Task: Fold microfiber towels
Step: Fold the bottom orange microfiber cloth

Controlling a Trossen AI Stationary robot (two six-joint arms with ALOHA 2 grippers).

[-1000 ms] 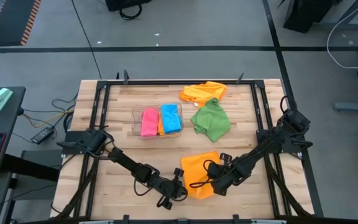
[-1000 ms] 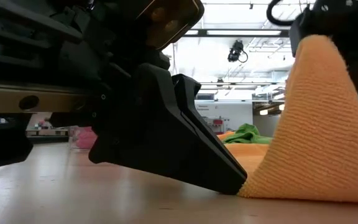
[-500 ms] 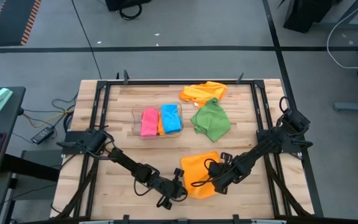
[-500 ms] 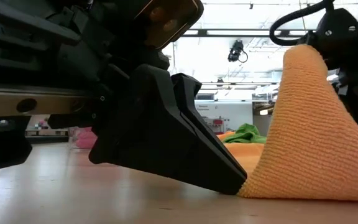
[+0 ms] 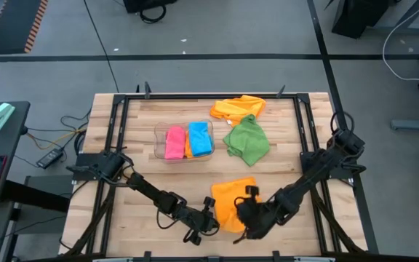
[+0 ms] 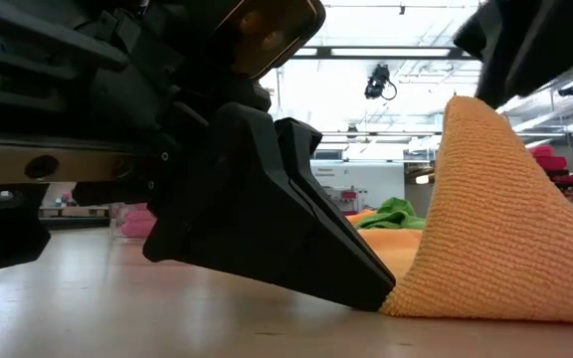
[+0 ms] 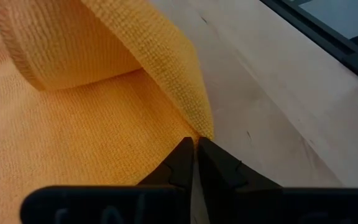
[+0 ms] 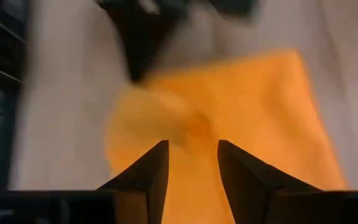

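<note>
Left wrist view: orange towel's (image 7: 73,93) rolled fold.

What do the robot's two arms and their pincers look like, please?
Both arms are dark, slim and jointed, with black cables looping beside them. The left pincer has two black, wedge-shaped fingers tapering to points; the right pincer has similar dark, pointed fingers. No markings are legible.

Left hand (image 7: 194,149) low at the front edge, fingers pinched; right hand (image 8: 191,163) beside it, fingers parted.
</note>
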